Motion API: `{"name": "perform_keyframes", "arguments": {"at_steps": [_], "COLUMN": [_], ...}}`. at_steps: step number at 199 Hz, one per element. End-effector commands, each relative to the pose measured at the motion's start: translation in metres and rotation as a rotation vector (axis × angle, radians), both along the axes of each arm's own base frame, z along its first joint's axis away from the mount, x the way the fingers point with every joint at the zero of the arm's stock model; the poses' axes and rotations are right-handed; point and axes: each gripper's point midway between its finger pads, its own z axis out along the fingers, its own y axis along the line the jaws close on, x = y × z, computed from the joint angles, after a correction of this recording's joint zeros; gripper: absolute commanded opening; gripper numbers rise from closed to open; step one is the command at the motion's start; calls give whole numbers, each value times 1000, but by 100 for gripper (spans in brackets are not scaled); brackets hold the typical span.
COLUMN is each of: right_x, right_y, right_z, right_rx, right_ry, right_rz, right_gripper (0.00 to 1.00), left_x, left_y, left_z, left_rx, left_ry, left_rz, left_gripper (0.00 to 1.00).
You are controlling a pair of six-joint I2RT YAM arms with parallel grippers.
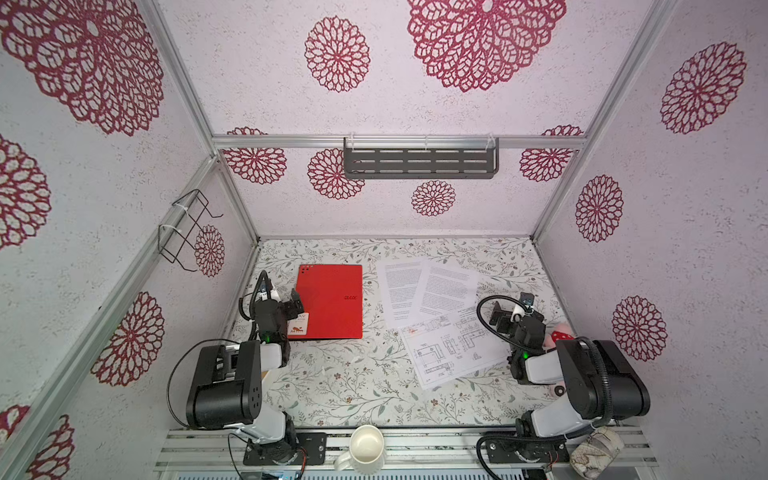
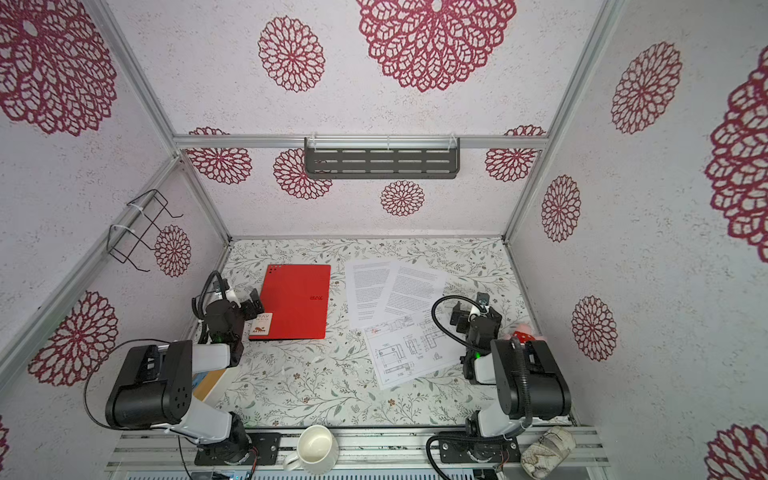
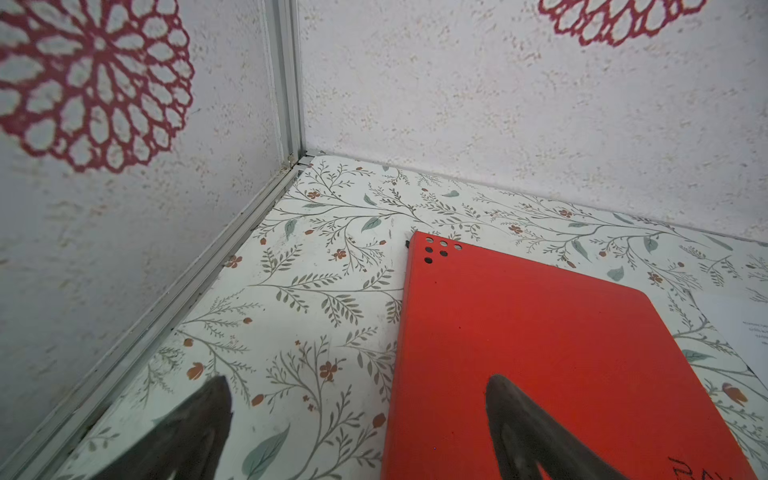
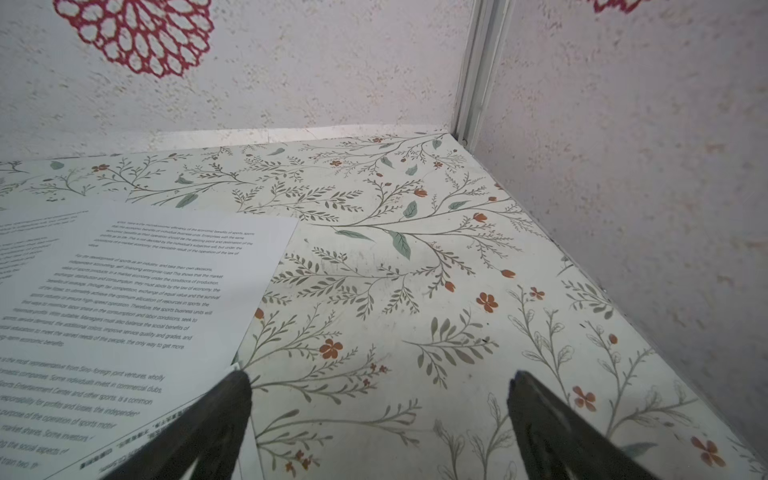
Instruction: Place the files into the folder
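The red folder (image 1: 330, 301) (image 2: 295, 301) lies closed on the floral table, left of centre, with a white label at its near-left corner. My left gripper (image 1: 291, 303) (image 3: 357, 382) is open, straddling the folder's left edge (image 3: 399, 353): one finger is over the red cover, the other over the table. The files lie right of the folder: two text sheets (image 1: 401, 291) (image 1: 449, 291) overlap, and a drawing sheet (image 1: 453, 349) lies nearer the front. My right gripper (image 1: 511, 307) (image 4: 380, 376) hangs open and empty just right of the sheets, one finger over the drawing sheet's corner.
A white mug (image 1: 365, 449) and a patterned cup (image 1: 596, 451) sit on the front rail. A red-and-white toy (image 1: 559, 332) shows behind the right arm. Walls close in on three sides, with a wire rack (image 1: 187, 228) at left and a grey shelf (image 1: 419, 160) at back.
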Motion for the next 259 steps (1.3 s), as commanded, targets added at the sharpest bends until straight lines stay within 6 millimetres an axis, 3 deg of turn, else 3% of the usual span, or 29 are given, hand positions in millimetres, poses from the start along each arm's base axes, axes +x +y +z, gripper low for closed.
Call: {"name": "perform_keyframes", "arguments": {"at_steps": [1,214,259], "right_x": [7,7,12], "right_y": [0,1,0], "right_z": [19,19,24], "right_rx": [-8,-1,-2], "right_ry": [-62,-62,-27], "right_rz": [7,11,0], "right_gripper": [99,99,95], "left_x": [3,3,5], "left_y": [-2,-2,-6], "left_z": [7,7,11], "left_rx": [26,25,22], "left_ry": [-23,-23,-17], "left_rz": [-8,-11,-41], "left_gripper": [98,98,98]}}
